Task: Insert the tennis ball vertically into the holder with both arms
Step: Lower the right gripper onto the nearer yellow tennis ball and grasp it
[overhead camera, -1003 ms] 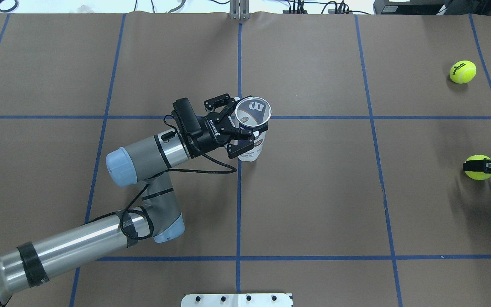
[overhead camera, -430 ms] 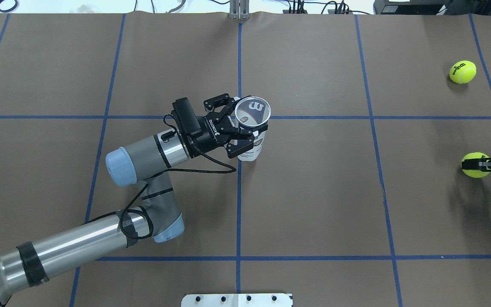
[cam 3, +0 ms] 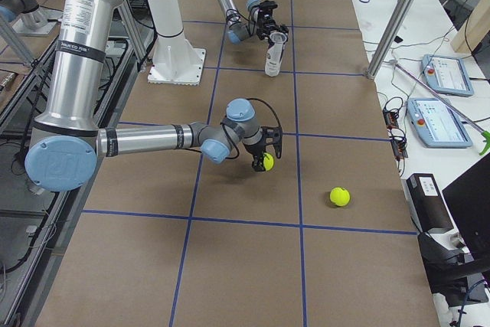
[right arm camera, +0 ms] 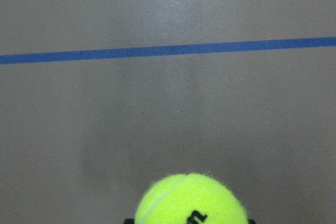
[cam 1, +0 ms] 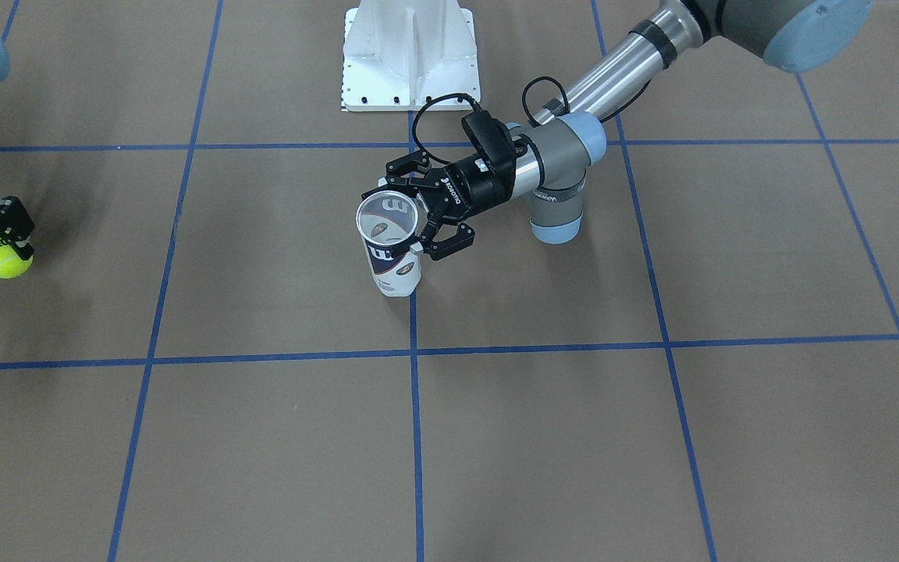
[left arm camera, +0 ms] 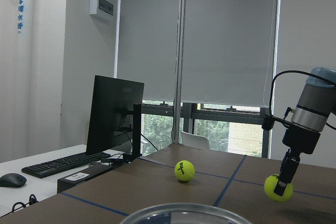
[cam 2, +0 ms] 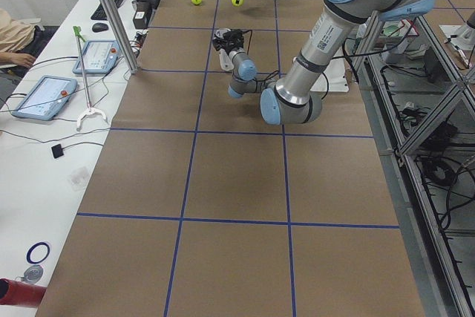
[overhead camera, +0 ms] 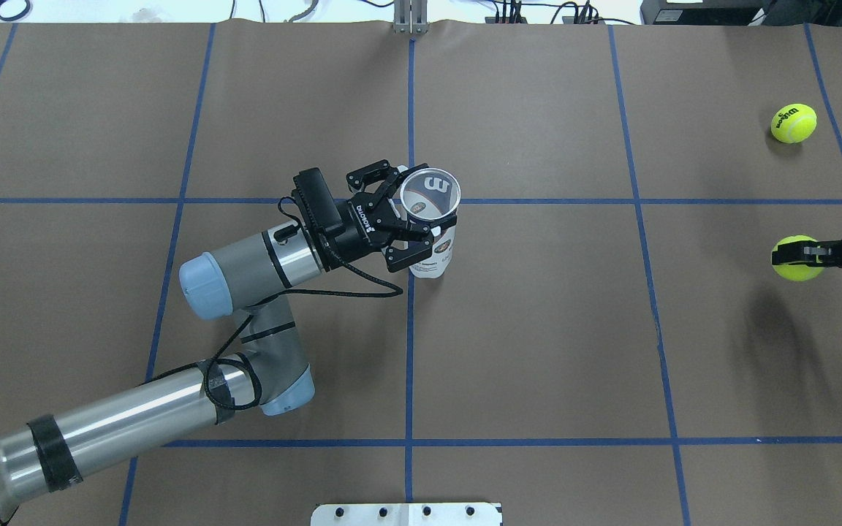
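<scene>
The right fingers (overhead camera: 805, 253), pinching the tennis ball (overhead camera: 787, 269), have shifted inward from the bench's (overhead camera: 538, 329) right edge, carrying the ball off the surface. The left fingers (overhead camera: 408, 256) clasp the upright holder (overhead camera: 434, 250) below its rim at mid-bench. Bare bench lies between them, and a second ball (overhead camera: 793, 123) rests near the far right corner.

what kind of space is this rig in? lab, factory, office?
Most likely a robotics lab or test cell: a table covered in brown paper with a blue tape grid, teach pendants on the side bench, and a monitor and keyboard by blinded windows.
</scene>
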### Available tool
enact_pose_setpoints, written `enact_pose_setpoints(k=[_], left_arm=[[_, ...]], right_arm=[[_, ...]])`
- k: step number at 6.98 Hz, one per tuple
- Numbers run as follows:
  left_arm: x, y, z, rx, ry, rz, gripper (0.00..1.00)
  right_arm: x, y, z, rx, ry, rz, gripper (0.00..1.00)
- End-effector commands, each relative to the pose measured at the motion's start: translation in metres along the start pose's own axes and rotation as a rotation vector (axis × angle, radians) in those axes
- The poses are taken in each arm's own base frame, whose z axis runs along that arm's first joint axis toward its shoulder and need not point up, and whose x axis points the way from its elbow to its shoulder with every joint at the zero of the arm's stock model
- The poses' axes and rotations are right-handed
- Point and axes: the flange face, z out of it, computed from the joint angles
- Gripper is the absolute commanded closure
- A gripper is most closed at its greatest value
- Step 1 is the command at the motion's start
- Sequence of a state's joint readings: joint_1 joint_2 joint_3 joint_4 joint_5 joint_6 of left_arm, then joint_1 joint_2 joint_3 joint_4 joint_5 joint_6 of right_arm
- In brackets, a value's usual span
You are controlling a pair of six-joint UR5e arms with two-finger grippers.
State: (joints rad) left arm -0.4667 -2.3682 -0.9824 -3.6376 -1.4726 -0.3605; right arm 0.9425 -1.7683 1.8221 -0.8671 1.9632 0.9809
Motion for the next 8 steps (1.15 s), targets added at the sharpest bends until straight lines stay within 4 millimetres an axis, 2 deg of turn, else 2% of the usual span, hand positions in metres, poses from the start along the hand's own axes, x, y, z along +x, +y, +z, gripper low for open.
enact_pose_setpoints(k=[1,3,4,5,6,8], left_arm=[[-0.002,0.002,-0.001,-0.003,-0.002,0.003,0.13],[-0.001,0.003,-0.001,-0.005,-0.002,0.002,0.13],[0.000,0.003,-0.001,-0.006,-0.001,0.001,0.13],[0.000,0.003,-0.001,-0.006,-0.001,0.001,0.13],[0.001,0.004,0.000,-0.008,0.000,0.000,0.13],[0.001,0.005,0.000,-0.013,0.000,0.002,0.12]], right_arm=[[-0.037,-0.023,-0.017,0.007,-0.026,0.009,1.00],[-0.045,-0.037,-0.026,0.006,-0.053,0.023,1.00],[-0.046,-0.044,-0.041,-0.002,-0.088,0.034,1.00],[-0.057,-0.064,-0.068,-0.012,-0.117,0.065,1.00],[-0.085,-0.081,-0.096,-0.028,-0.116,0.089,1.00],[-0.139,-0.101,-0.134,-0.049,-0.092,0.110,1.00]])
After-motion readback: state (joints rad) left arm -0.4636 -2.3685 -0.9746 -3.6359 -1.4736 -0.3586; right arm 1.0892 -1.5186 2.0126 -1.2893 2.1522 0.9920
